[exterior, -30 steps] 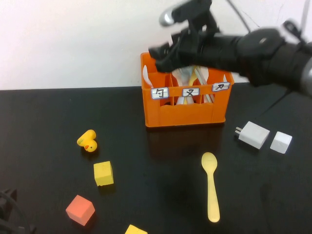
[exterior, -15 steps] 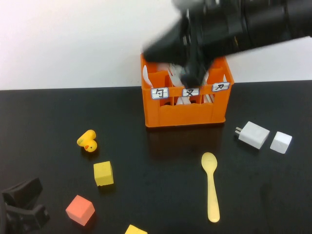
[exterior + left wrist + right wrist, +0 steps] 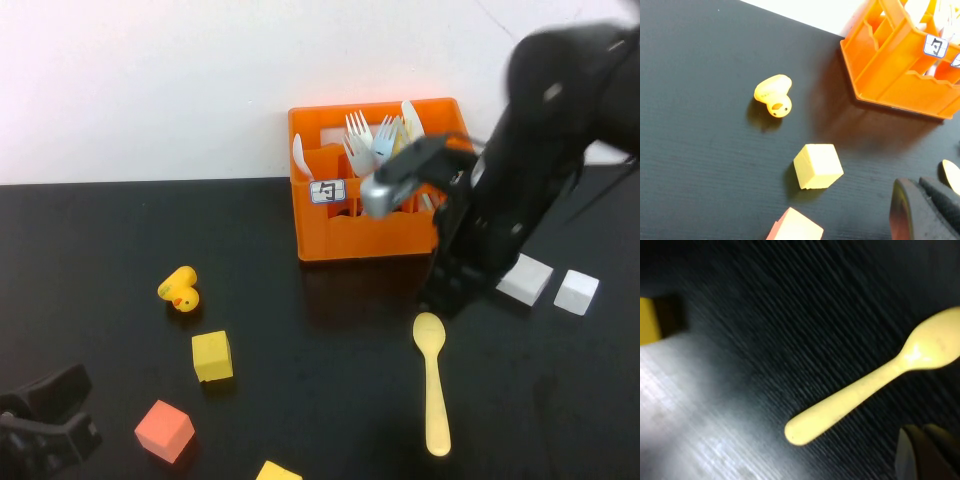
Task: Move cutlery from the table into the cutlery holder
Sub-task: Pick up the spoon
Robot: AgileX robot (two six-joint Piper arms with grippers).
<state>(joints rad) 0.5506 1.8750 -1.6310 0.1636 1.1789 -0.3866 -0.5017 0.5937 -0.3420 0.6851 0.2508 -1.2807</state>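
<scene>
The yellow spoon (image 3: 432,385) lies on the black table (image 3: 100,230), bowl toward the orange cutlery holder (image 3: 345,225). It also shows in the right wrist view (image 3: 875,385). A light blue fork (image 3: 385,140) stands in the holder among white cutlery. I cannot pick out the grey fork. My right gripper (image 3: 441,298) (image 3: 920,432) is shut and empty, well above the table just behind the spoon's bowl, in front of the holder's right side. My left gripper (image 3: 50,418) (image 3: 917,182) is shut and empty at the near left.
A yellow duck (image 3: 180,290), a yellow cube (image 3: 212,356), an orange-red cube (image 3: 164,430) and another yellow cube (image 3: 278,472) lie at the left front. A white adapter (image 3: 525,278) and a white cube (image 3: 577,291) lie right of the right arm.
My right arm has swung down from above the holder to well above the table by the spoon's bowl. It now hides two of the holder's labels. The left gripper has hardly moved since the last picture.
</scene>
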